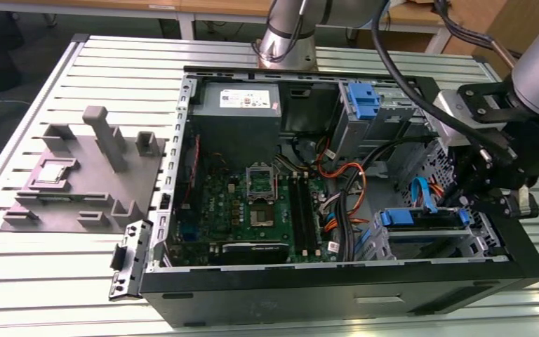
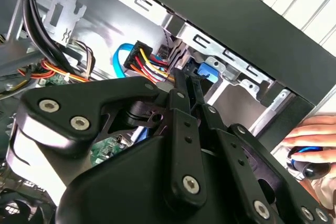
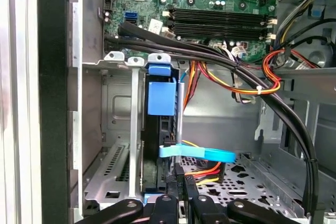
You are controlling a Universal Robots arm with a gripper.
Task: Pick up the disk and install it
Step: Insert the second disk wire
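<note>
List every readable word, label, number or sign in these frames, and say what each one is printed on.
No text can be read.
Power supply: its white label carries print, too small to read.
Motherboard: white markings, too fine to read.
Memory slot area: a small white sticker, blurred.
Disk in the drive cage, near the gripper: no legible label in the exterior view.

blue disk bracket [image 3: 160, 98], green mobo [image 1: 250, 210], black claw [image 3: 181, 195]
</note>
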